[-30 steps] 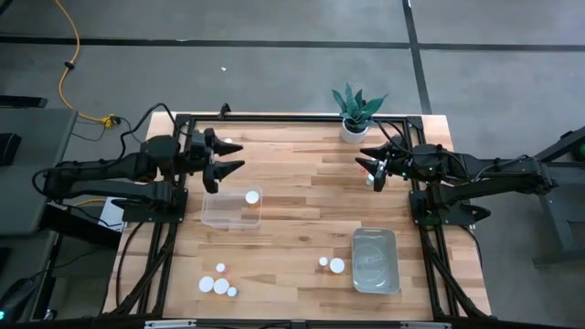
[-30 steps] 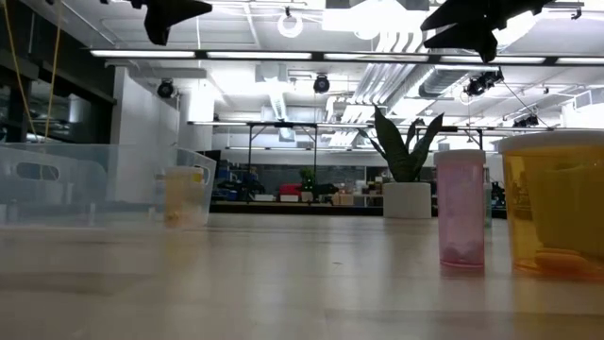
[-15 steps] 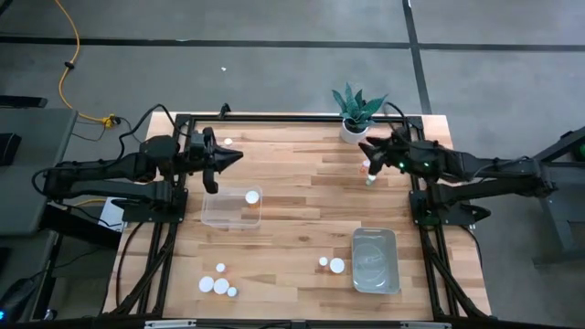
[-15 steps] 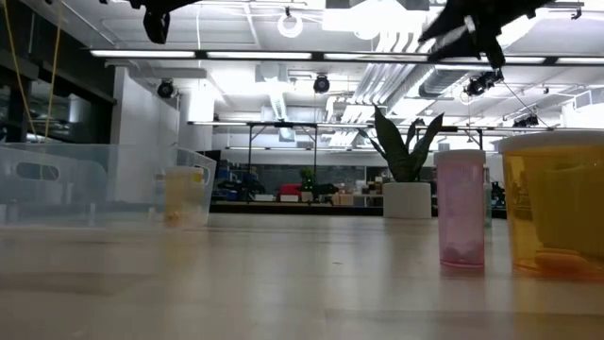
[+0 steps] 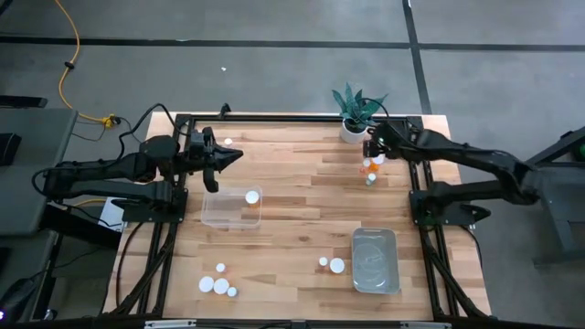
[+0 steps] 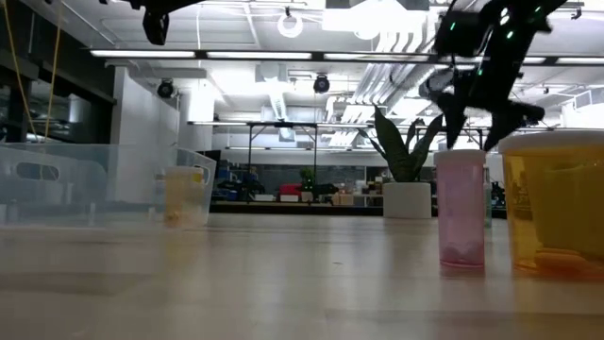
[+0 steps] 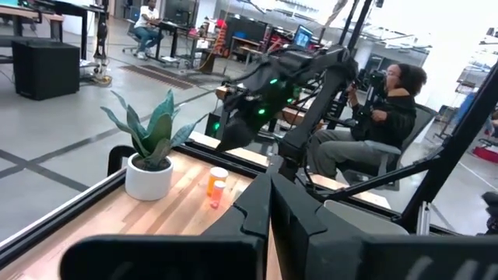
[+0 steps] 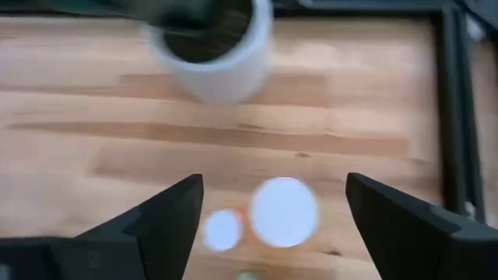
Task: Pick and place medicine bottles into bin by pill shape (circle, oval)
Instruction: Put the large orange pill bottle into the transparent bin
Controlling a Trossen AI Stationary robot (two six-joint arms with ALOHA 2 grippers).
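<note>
Medicine bottles (image 8: 283, 211): blurred in the right wrist view, only white caps discernible; pill shapes untellable throughout. Large orange bottle (image 6: 557, 203): cut off by the low view's edge. Potted plant (image 8: 212, 47): blurred, leaves cropped. Left gripper (image 6: 156, 13): mostly beyond the frame's top.

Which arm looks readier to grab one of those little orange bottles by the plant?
The right. Its open gripper hangs directly over the white-capped orange bottles; the left gripper, fingers together, waits across the table above the clear bin.
</note>
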